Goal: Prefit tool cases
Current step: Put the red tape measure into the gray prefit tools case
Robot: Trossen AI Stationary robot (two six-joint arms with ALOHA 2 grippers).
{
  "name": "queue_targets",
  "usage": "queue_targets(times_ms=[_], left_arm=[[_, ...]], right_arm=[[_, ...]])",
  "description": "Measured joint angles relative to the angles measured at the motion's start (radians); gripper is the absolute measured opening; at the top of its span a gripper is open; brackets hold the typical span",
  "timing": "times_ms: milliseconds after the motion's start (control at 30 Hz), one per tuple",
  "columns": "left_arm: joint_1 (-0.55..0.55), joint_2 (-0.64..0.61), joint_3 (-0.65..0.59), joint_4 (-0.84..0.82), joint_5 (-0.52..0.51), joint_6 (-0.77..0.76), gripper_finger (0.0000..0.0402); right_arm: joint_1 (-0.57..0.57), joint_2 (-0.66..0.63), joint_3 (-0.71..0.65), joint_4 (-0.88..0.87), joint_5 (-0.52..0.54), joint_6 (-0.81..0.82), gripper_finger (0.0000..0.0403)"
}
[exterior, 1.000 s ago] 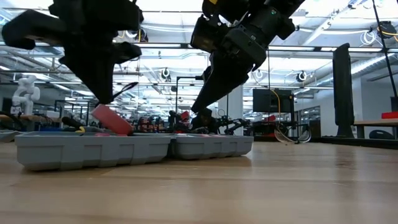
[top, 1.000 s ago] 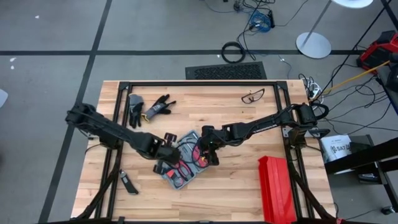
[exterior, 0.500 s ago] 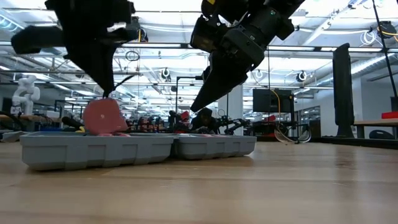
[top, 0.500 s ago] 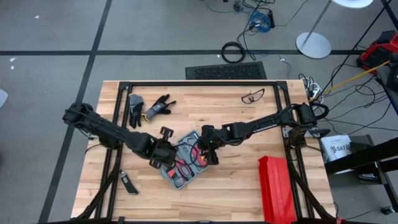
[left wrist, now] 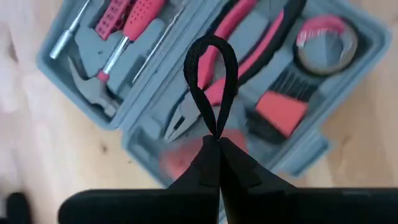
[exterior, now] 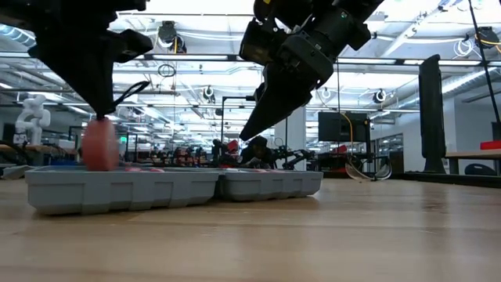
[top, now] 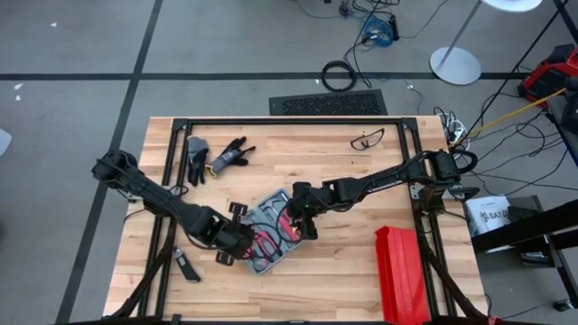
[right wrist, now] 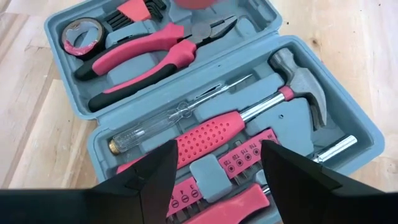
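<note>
The tool case [top: 271,236] lies open on the table and holds pliers, a tape roll, a hammer and screwdrivers [right wrist: 205,134]. My left gripper [left wrist: 216,140] is shut over the case's near left corner [exterior: 47,188]. A round pink tool [exterior: 98,145] hangs under it, and a black strap loop [left wrist: 211,81] sticks out from between the fingers. My right gripper [right wrist: 214,180] stands open above the half with the hammer and touches nothing. My left gripper pinches the pink tool's top [exterior: 98,121], where the black loop comes out, between its two shut fingers, from above and pointing steeply down. The tool hangs edge-on below the fingertips at the level of the case's rim. Whether it touches the case, I cannot tell.
A long red ribbed box [top: 402,271] stands at the near right. Two gloves [top: 217,158] and safety glasses [top: 366,139] lie toward the far edge. A small dark tool [top: 187,266] lies near the near left corner.
My left gripper has carried the pink tool from over the middle of the case toward the table's near left. It has stayed shut. The tool has turned from tilted to hanging edge-on.
</note>
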Motion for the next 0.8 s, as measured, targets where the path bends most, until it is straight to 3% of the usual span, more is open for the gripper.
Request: queue_targets(times_ms=[367, 800], left_arm=[[0.01, 0.008, -0.002, 0.124, -0.061, -0.022, 0.002], [0.03, 0.008, -0.002, 0.125, -0.067, 0.006, 0.0022]], right_arm=[[0.0, 0.0, 0.0, 0.003, 0.001, 0.0, 0.0226], [0.0, 0.0, 0.0, 0.003, 0.001, -0.001, 0.0226]])
